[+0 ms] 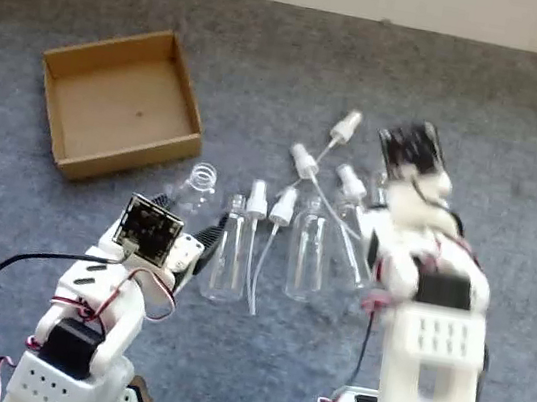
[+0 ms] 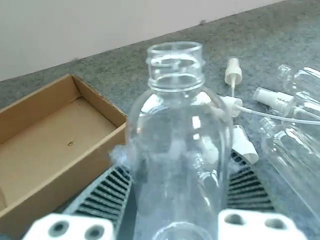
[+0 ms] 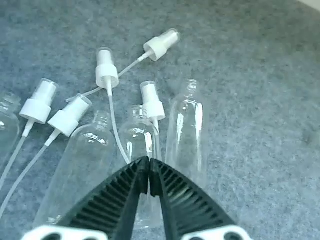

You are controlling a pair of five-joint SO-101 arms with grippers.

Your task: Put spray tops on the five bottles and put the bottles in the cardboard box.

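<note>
Bottles and spray tops are all outside the cardboard box (image 1: pixel 134 154); none of the bottles you can see wears a top. Your left gripper (image 2: pixel 177 167) is clamped on one clear bottle (image 2: pixel 175 125). Its ribbed fingers (image 2: pixel 107 192) press against either flank, and the open neck points away from the wrist. That held bottle hangs just beside the box's near corner, close to the wall but not over the inside.

The other four bottles (image 1: pixel 306 257) lie on their sides on the grey carpet (image 1: pixel 524 118). They sit in a loose row well apart from the box, on the side where your right arm stands. Five white spray tops (image 3: pixel 106 70) are scattered among their necks with their thin dip tubes trailing across the carpet. One tube crosses a bottle.

Your right gripper (image 3: pixel 149 164) hovers over those lying bottles, farther from the box than anything else. Its black jaws are pressed together tip to tip with nothing between them.
</note>
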